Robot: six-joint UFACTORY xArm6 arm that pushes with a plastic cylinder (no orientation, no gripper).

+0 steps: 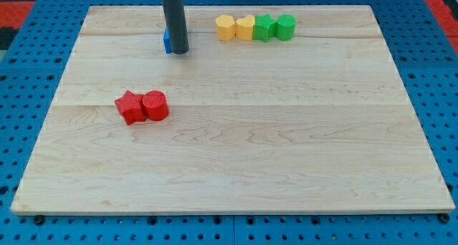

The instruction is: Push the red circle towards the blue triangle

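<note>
**Tip moving at the blue block, red pair well below it**

My tip (178,52) moves on the wooden board (236,166) near the view's top, left of centre; the dark rod rises straight from it and leaves the view at the top edge; there are no fingers on this rod, so nothing opens, closes or holds. A blue block (167,41) sits just at the rod's left side, mostly hidden behind it; only a sliver shows, so its shape cannot be made out, and whether the tip touches it cannot be told.

The red circle (155,106) lies in the board's left half, about mid-height, well apart from the tip and down toward the view's bottom; a red star-shaped block (130,107) touches it on its left side.

Along the view's top, right of the rod, four blocks stand in a tight row, each touching the next: a yellow block (225,27) with faceted sides, a yellow heart-like block (245,28), a green star-like block (265,27), and a green rounded block (285,26). The board sits on a blue perforated surface (28,73).
</note>
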